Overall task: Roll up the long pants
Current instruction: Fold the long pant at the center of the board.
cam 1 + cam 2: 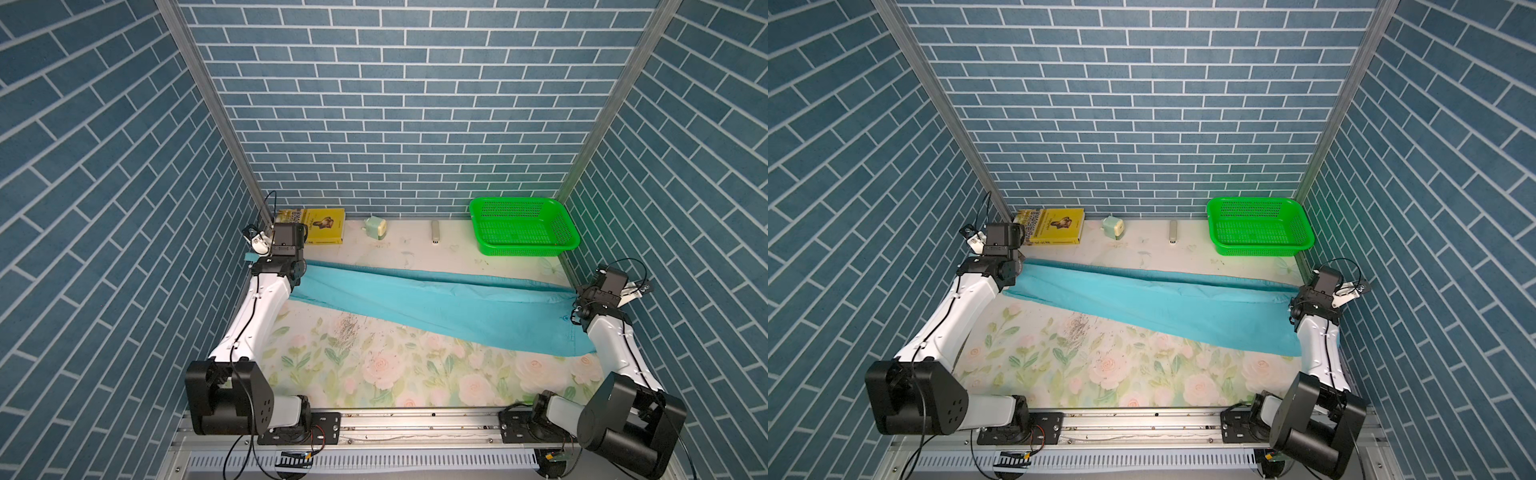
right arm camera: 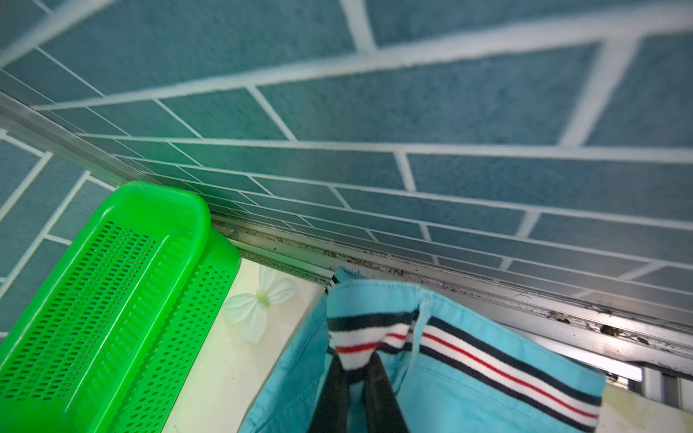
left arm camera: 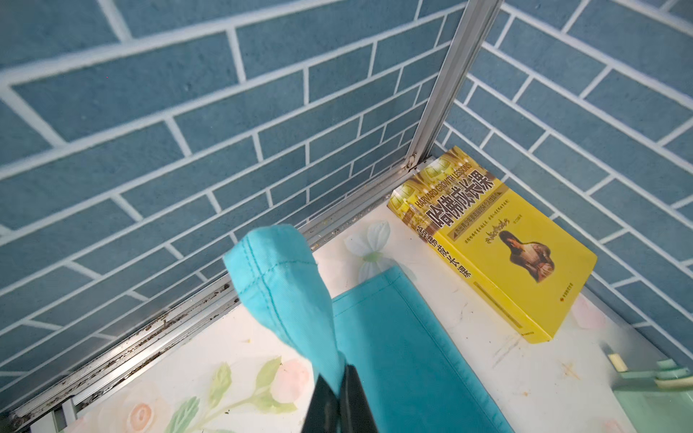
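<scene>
The long pants (image 1: 436,303) lie stretched across the flowered table (image 1: 374,374) between 2 end effectors, seen in both top views. The left end effector (image 3: 339,369) is clamped narrow on a leg hem (image 3: 277,270), which stands lifted off the table beyond its tips (the rest of the cloth lies flat just beside it). A yellow book (image 3: 498,255) sits near that end effector, in the wall corner. The right end effector (image 2: 356,369) pinches the striped waistband (image 2: 487,356), bunching it between nearly closed jaws. A green basket (image 2: 112,300) stands near it, apart from the cloth.
</scene>
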